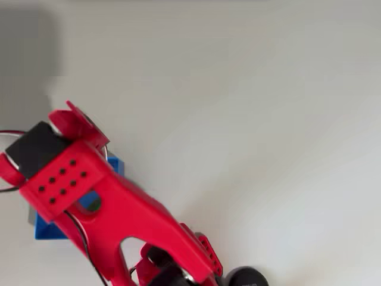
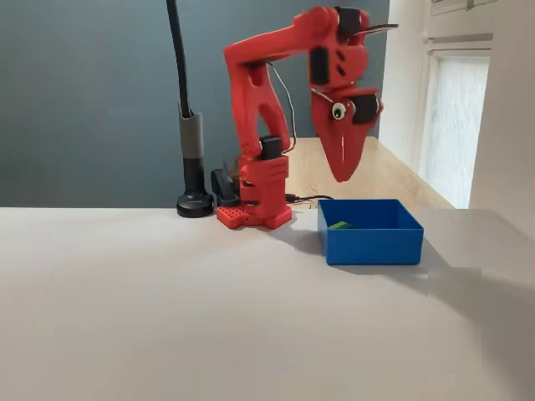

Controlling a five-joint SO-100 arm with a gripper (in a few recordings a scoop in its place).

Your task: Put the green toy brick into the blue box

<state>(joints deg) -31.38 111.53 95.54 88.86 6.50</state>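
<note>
In the fixed view the green toy brick (image 2: 338,225) lies flat on the bottom of the blue box (image 2: 372,242), near its back left corner. My red gripper (image 2: 343,177) hangs point-down a little above the box's left part, clear of the brick. Its fingers are closed together into one wedge with nothing between them. In the overhead view my arm covers most of the blue box (image 1: 49,229). A small patch of green (image 1: 93,206) shows through a gap in the arm.
A black pole on a round foot (image 2: 194,203) stands just left of my base (image 2: 253,215) at the table's back; the foot (image 1: 247,277) also shows at the overhead view's bottom edge. White tabletop stretches in front of and left of the box.
</note>
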